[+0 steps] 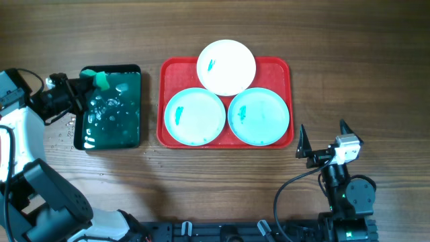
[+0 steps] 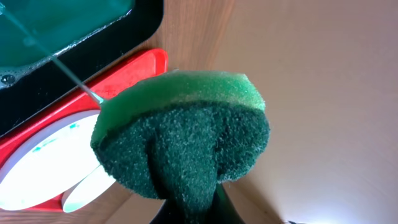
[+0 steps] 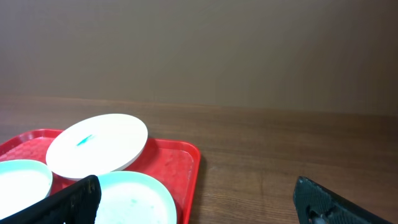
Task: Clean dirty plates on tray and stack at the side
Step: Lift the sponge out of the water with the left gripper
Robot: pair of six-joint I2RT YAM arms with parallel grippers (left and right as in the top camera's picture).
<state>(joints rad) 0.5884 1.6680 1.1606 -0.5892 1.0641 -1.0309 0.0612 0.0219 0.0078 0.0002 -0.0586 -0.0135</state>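
Three dirty plates lie on the red tray (image 1: pixel 169 70). The white plate (image 1: pixel 226 67) sits at the back, overlapping the tray's far rim, with a teal smear on it. Two turquoise plates (image 1: pixel 195 117) (image 1: pixel 259 116) lie side by side in front. My left gripper (image 1: pixel 89 85) is shut on a green sponge (image 1: pixel 102 81) over the top edge of the dark green tray (image 1: pixel 111 111). In the left wrist view the sponge (image 2: pixel 186 130) fills the middle and hides the fingers. My right gripper (image 1: pixel 324 138) is open above the table to the right of the red tray, holding nothing.
The dark green tray holds soapy water and stands left of the red tray. In the right wrist view the red tray's corner (image 3: pixel 183 165), the white plate (image 3: pixel 96 146) and a turquoise plate (image 3: pixel 134 199) lie ahead on the left, with bare wood to the right.
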